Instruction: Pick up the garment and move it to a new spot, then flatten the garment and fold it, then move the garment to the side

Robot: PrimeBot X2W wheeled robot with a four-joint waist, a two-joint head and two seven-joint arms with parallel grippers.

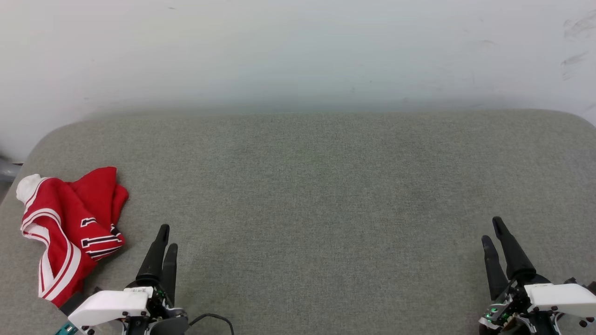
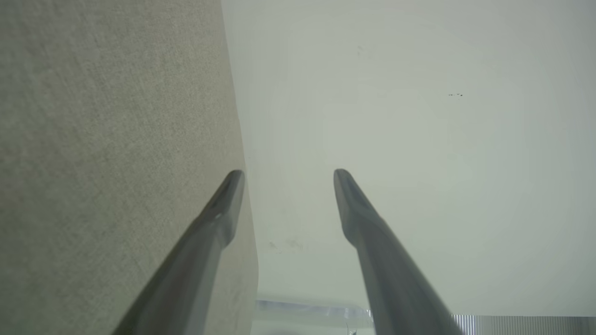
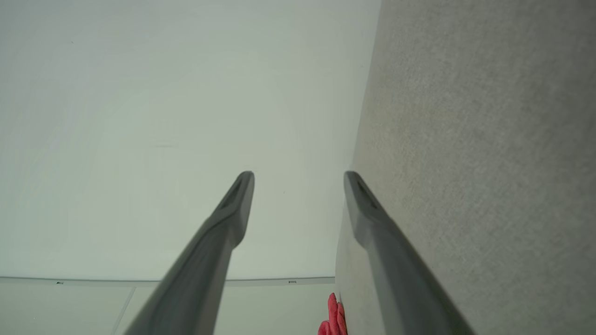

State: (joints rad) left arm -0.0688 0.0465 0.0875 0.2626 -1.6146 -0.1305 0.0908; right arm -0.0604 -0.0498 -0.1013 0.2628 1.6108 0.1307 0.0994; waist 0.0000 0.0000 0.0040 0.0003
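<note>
Two empties: left hand, right hand spread; garment crumpled on grey surface; pale wall behind, probably.

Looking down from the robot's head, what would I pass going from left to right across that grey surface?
On the grey surface: crumpled red and white shirt → left hand → right hand.

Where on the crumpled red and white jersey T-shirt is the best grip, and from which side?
Probably the bunched red fold at the upper right of the crumpled red and white jersey T-shirt, approached from above on its right side, nearest the open left claw. That fold looks raised off the grey fabric surface; the striped edges lie flatter.
</note>
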